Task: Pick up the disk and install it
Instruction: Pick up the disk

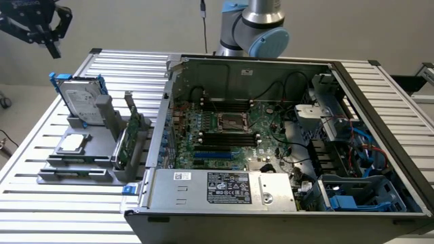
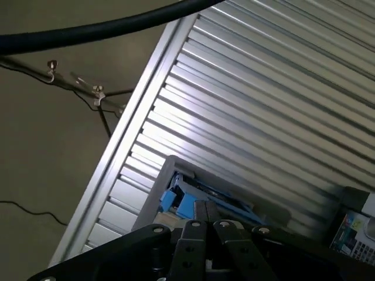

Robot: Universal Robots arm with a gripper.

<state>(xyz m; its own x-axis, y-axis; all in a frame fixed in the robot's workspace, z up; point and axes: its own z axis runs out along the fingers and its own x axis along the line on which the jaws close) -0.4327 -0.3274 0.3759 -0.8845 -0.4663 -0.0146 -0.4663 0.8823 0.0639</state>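
Observation:
The disk [image 1: 81, 101], a silver-grey drive with a white label and blue rails, stands upright in a grey holder [image 1: 88, 152] on the exterior view's left side of the table. My gripper [image 1: 53, 51] hangs high above and behind it, over the table, shut and holding nothing. In the wrist view the two dark fingers [image 2: 199, 225] lie pressed together, and the disk's blue rails [image 2: 181, 202] show just beyond them, well below.
An open computer case [image 1: 271, 66] fills the table's middle and right, with a motherboard [image 1: 230, 132], a power supply [image 1: 224, 188] and a blue drive cage [image 1: 359, 195]. The holder also carries a square silver chip [image 1: 73, 143] and a green card [image 1: 129, 137]. The slatted table [image 2: 263, 105] ends near the disk.

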